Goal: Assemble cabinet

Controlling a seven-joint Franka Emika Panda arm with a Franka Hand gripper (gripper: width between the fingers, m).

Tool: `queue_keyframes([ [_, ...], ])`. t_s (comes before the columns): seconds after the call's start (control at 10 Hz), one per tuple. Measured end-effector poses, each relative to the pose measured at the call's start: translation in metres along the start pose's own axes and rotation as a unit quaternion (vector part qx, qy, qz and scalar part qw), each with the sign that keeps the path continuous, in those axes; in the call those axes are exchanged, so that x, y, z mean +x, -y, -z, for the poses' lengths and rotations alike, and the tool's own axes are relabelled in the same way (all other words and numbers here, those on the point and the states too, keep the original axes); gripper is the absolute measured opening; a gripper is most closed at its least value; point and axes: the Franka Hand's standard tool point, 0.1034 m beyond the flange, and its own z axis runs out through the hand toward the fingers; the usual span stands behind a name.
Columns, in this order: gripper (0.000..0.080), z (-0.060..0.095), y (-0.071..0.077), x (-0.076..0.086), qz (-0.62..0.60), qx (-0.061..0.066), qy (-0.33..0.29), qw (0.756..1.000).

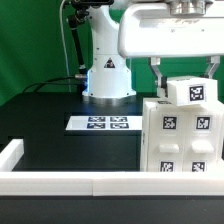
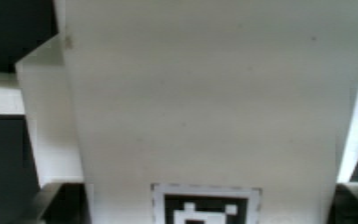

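The cabinet's large white box body [image 1: 178, 140] stands at the exterior view's right, with several black-and-white tags on its front. A smaller white box part [image 1: 192, 92] with two tags rests slightly tilted on its top. My gripper [image 1: 187, 78] comes down from above with a finger on each side of this small part and is shut on it. In the wrist view the small part [image 2: 194, 100] fills the frame with a tag [image 2: 206, 208] at the edge. The dark fingers [image 2: 55, 203] press on both its sides.
The marker board [image 1: 103, 123] lies on the black table in front of the robot base [image 1: 106, 75]. A low white border rail [image 1: 60, 182] runs along the table's front edge and up the exterior view's left side.
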Motion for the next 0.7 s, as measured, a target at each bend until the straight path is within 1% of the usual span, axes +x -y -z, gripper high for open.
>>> queue_keyframes([
  [0.3, 0.0553, 0.0000, -0.0005, -0.0001, -0.096, 0.000, 0.000, 0.995],
  [0.5, 0.0553, 0.0000, -0.0008, -0.0001, -0.160, 0.001, 0.000, 0.987],
  [0.7, 0.0553, 0.0007, -0.0012, -0.0043, -0.268, 0.007, -0.004, 0.963],
])
